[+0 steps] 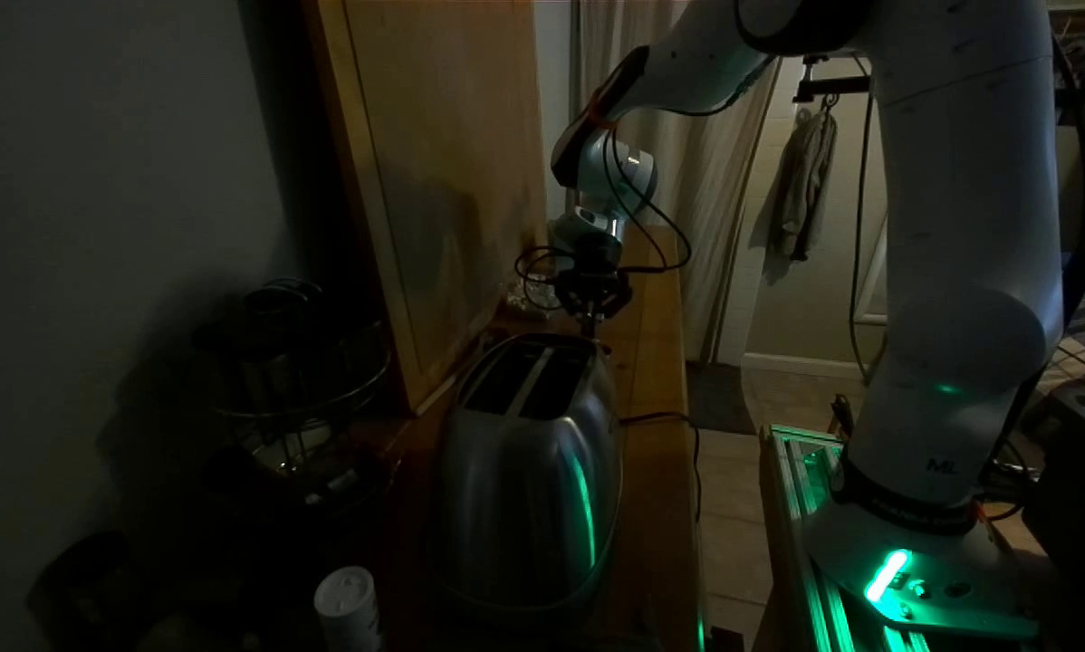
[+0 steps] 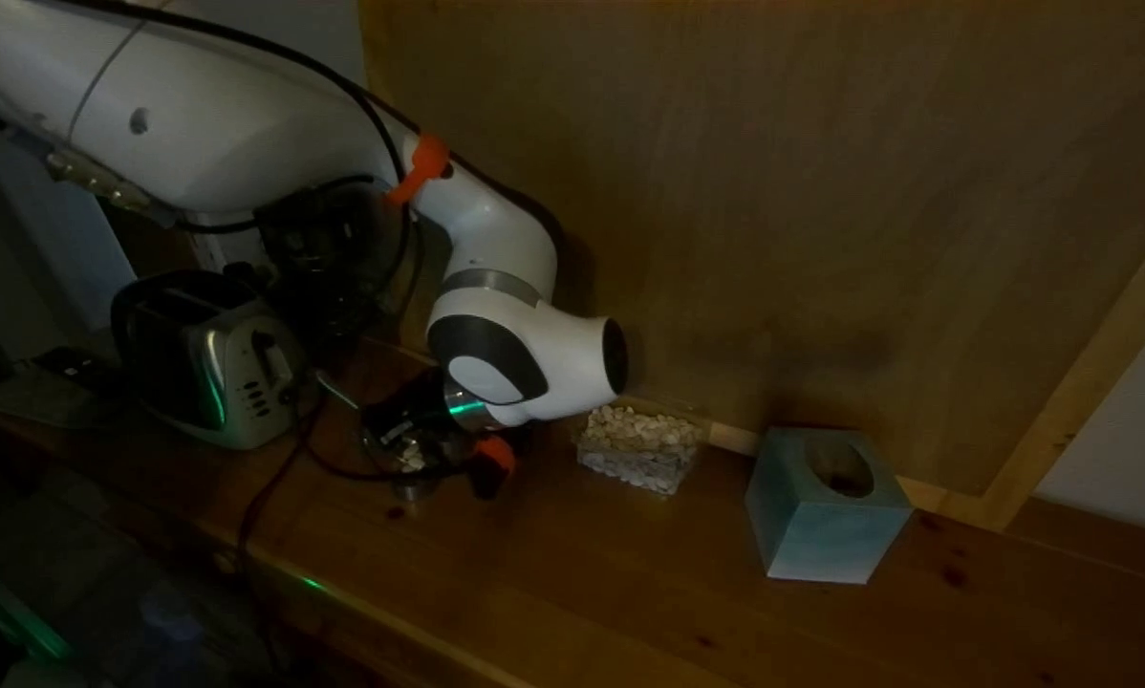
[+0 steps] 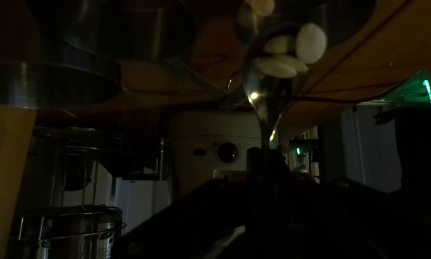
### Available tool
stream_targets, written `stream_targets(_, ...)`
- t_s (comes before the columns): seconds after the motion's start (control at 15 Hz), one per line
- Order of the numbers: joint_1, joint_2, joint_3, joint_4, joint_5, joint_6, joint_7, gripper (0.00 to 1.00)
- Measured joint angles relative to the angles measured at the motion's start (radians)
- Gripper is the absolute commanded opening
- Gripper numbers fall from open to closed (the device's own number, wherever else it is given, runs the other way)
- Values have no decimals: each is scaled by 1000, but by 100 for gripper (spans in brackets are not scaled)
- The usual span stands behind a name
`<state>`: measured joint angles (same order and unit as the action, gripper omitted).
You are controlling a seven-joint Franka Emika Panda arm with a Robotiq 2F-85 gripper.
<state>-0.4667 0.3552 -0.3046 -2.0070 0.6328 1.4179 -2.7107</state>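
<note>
Straight out from the hand [image 3: 267, 154] extends a spoon [image 3: 267, 104], with the hand clamped together on its handle end. A single arm [image 1: 959, 299] is present, so no question arises of a nearer one. The spoon's long axis runs outward from the hand, bowl at the far end, and the bowl carries several smooth, pale pieces [image 3: 275, 67]. Near the bowl, farther out from the hand and on the side away from the upright board [image 2: 773, 239], a dark metal vessel [image 3: 345, 18] partly overlaps it in the wrist view; contact could not be confirmed. Further metal vessels [image 3: 21, 88] lie out ahead of the hand on its board side. In the inspector's judgement, the governing relation is that of bowl to dark vessel: the offset is small, and a roll of the hand about the spoon's axis would probably shed the pieces. The slope of the bowl cannot be established in this light. Ahead of the hand, past the vessels, stands a toaster [image 2: 238, 377]; behind the hand, close to the board, sits a clear container of similar pieces [image 2: 639, 449]. Both stand on the bench [image 2: 553, 573].
</note>
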Motion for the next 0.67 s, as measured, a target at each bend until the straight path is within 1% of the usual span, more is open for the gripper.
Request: stream_targets(0.67, -13, 45, 6, 29, 2, -20, 2, 2)
